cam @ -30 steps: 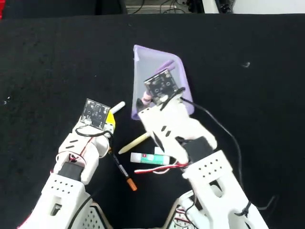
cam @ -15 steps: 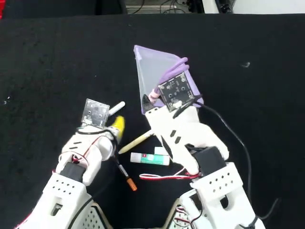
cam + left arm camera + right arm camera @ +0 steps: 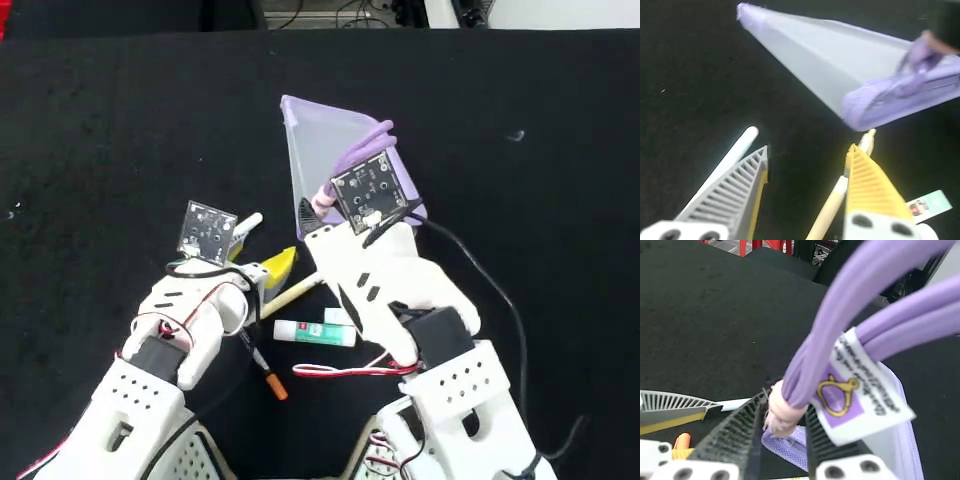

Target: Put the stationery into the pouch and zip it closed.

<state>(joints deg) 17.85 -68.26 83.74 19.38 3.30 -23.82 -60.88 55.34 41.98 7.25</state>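
Left claw (image 3: 809, 150), spread, has swung toward the pencil (image 3: 832, 205); right claw (image 3: 786, 407) clamps pouch strap (image 3: 840, 330).

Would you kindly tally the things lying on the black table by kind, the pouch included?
Translucent purple zip pouch: 1
Pens: 2 (white marker-like pen; slim black pen with orange end)
Cream wooden-looking pencil: 1
White glue stick with green label: 1
Total: 5
A small white bit beside the glue stick is too unclear to count.
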